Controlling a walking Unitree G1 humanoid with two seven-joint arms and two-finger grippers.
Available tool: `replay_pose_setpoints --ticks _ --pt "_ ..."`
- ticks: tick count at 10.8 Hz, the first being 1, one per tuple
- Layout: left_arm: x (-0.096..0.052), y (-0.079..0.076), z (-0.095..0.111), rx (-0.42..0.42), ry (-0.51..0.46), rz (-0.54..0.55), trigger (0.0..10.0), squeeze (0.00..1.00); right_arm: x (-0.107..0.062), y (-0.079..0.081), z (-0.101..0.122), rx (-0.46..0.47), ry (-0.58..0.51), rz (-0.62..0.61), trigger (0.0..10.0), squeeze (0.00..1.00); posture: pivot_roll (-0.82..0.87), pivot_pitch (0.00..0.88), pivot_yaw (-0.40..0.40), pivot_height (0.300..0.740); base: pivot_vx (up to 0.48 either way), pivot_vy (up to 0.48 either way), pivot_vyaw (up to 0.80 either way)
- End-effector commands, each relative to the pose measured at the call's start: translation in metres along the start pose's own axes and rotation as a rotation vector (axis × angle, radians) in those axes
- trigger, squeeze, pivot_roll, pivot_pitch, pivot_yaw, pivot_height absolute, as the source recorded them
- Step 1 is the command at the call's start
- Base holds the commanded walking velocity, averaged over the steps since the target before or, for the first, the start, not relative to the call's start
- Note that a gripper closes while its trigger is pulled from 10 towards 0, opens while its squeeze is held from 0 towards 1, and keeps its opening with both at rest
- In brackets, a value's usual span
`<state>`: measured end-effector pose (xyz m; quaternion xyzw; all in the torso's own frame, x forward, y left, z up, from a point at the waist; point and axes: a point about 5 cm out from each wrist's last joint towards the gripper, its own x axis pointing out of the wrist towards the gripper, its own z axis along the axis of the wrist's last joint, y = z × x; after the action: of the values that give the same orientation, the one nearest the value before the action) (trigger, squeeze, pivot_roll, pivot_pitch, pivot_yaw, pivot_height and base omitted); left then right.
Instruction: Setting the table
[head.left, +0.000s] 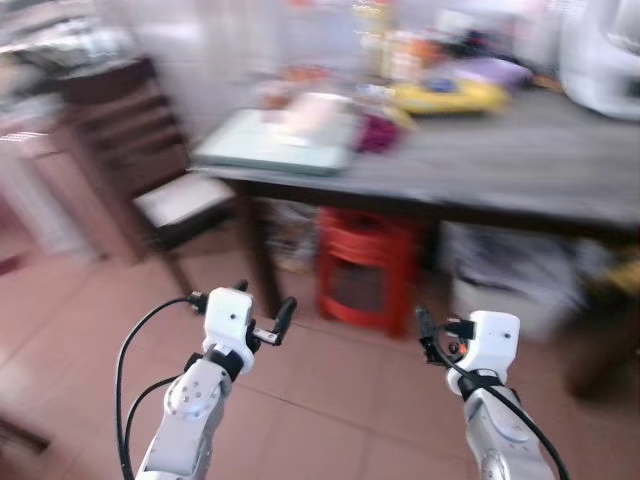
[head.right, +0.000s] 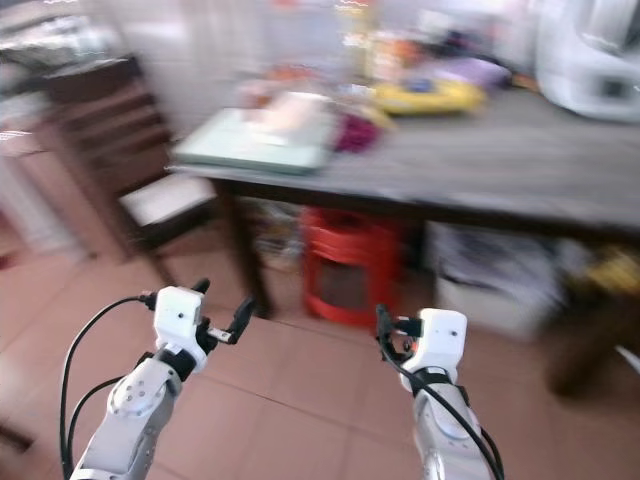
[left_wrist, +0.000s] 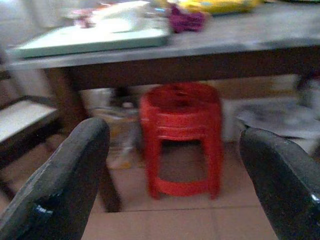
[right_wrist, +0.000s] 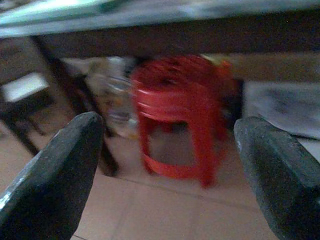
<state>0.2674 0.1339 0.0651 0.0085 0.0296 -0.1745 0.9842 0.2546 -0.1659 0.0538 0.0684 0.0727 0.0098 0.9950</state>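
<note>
The picture is blurred. A dark wooden table stands ahead with a pale green tray at its near left corner, holding something pale. To the right of it lie a purple thing and a yellow thing. My left gripper is held up over the tiled floor, short of the table, open and empty. My right gripper is level with it and also open and empty. In the wrist views both pairs of fingers stand wide apart, pointing at the space under the table.
A red plastic stool stands under the table, with bags and boxes beside it. A dark wooden chair with a pale seat is at the table's left end. A white appliance sits on the table's far right.
</note>
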Motion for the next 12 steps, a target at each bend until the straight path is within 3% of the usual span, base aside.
replay_pose_setpoints --ticks 1,7,9,10,12 --pt "-0.004 0.008 -0.001 0.003 0.01 0.015 10.0 0.0 0.002 0.011 0.001 0.013 -0.007 0.027 10.0 0.0 -0.03 0.011 0.106 0.74 0.368 0.0 -0.52" --pt "-0.005 0.005 -0.003 -0.001 0.022 0.001 10.0 0.0 0.0 0.01 -0.002 0.017 0.003 0.023 10.0 0.0 -0.03 0.017 0.109 0.74 0.361 0.0 -0.64" --pt "-0.005 0.005 -0.005 -0.007 0.035 0.018 10.0 0.0 -0.001 0.009 -0.002 0.017 0.0 0.022 10.0 0.0 -0.04 0.02 0.103 0.74 0.0 0.0 0.0" --pt "-0.006 0.006 -0.004 -0.002 0.026 0.035 10.0 0.0 -0.001 0.009 0.001 0.017 -0.01 0.025 10.0 0.0 -0.04 0.02 0.099 0.74 0.0 0.0 0.0" --pt "-0.006 0.011 0.008 -0.025 -0.024 0.067 10.0 0.0 -0.001 0.009 0.028 -0.035 -0.102 0.03 10.0 0.0 -0.04 0.02 0.089 0.74 0.0 0.0 0.0"
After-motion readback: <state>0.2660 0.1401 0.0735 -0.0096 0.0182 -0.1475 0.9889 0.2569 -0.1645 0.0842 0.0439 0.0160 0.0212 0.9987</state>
